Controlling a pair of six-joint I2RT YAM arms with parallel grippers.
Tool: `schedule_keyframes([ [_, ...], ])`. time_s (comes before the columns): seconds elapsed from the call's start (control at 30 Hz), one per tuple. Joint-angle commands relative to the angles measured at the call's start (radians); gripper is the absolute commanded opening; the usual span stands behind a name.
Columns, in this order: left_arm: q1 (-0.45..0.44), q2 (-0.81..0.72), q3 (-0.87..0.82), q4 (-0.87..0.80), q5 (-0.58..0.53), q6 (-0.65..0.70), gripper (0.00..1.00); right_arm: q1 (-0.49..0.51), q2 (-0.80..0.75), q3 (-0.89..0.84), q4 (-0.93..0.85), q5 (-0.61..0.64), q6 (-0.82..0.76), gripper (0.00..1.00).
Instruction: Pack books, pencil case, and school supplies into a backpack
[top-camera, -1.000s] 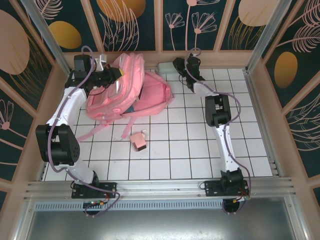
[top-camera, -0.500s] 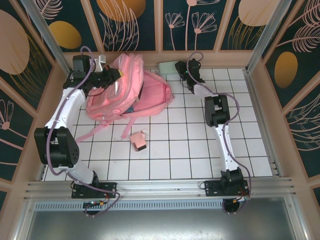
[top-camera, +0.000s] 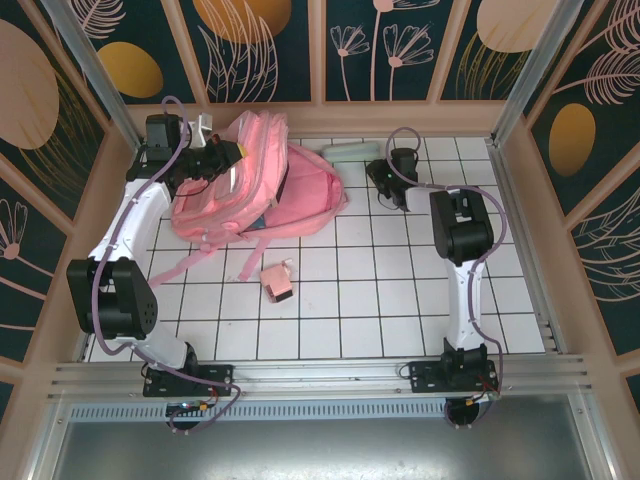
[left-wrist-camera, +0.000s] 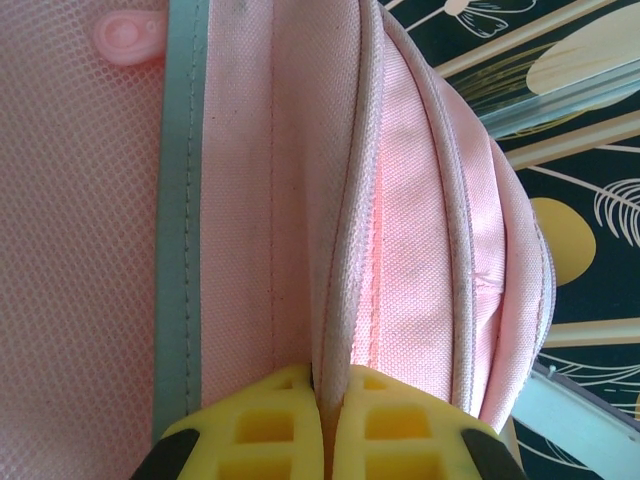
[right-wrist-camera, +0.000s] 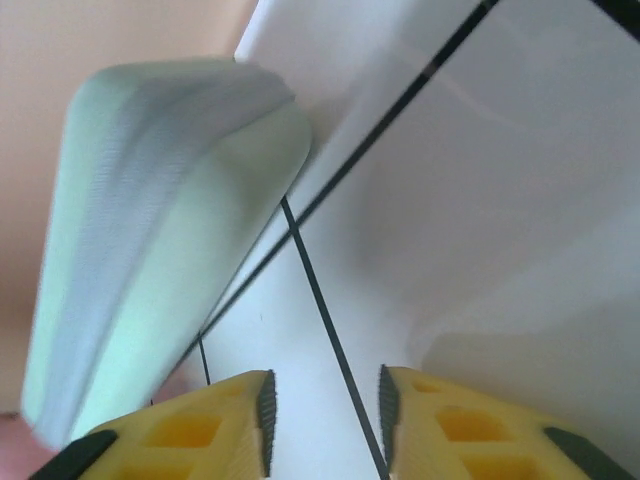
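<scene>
The pink backpack (top-camera: 268, 188) lies at the back left of the tiled table. My left gripper (top-camera: 230, 153) is at its top edge, its yellow fingers (left-wrist-camera: 262, 420) shut on a piped pink seam of the backpack (left-wrist-camera: 262, 210). A mint-green rounded case (top-camera: 349, 150) lies by the back wall. My right gripper (top-camera: 379, 174) stands open just right of it and nearer, over bare tile. In the right wrist view the right gripper (right-wrist-camera: 322, 410) holds nothing, and the mint-green case (right-wrist-camera: 170, 230) lies ahead to the left. A little pink box (top-camera: 277, 282) sits mid-table. The books are out of view.
The backpack's long straps (top-camera: 190, 262) trail toward the near left. A wooden back wall (top-camera: 400, 118) and side walls close in the white tiled table (top-camera: 380, 290). A metal rail (top-camera: 320, 375) runs along the near edge.
My right gripper has drawn back from the back wall toward the right and has opened wider. The mint-green case now lies slightly farther right. The left gripper keeps its hold on the backpack.
</scene>
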Motion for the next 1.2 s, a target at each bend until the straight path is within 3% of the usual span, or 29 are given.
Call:
schedule_keyframes([
  [0.0, -0.001, -0.073, 0.001, 0.061, 0.056, 0.024, 0.0, -0.005, -0.093, -0.058, -0.03, -0.046, -0.099, 0.41],
  [0.27, -0.001, -0.08, 0.024, 0.017, 0.031, 0.063, 0.0, 0.015, -0.121, 0.07, -0.185, -0.065, -0.18, 0.54],
  [0.37, -0.001, -0.082, 0.033, 0.007, 0.024, 0.072, 0.0, 0.016, -0.08, 0.161, -0.278, -0.057, -0.161, 0.65],
  [0.57, -0.002, -0.086, 0.02, 0.013, 0.026, 0.067, 0.0, 0.029, 0.03, 0.35, -0.335, -0.002, -0.296, 0.61],
  [0.73, -0.001, -0.086, 0.015, 0.011, 0.027, 0.07, 0.0, 0.004, 0.218, 0.614, -0.453, -0.108, -0.358, 0.6],
  [0.87, -0.001, -0.082, 0.015, 0.008, 0.023, 0.076, 0.0, 0.001, 0.327, 0.765, -0.564, -0.11, -0.384, 0.6],
  [1.0, -0.001, -0.075, 0.022, 0.01, 0.022, 0.079, 0.0, 0.0, 0.291, 0.687, -0.589, -0.104, -0.378, 0.6],
  [1.17, -0.002, -0.059, 0.034, 0.013, 0.022, 0.088, 0.0, -0.001, 0.1, 0.332, -0.473, -0.082, -0.353, 0.61],
])
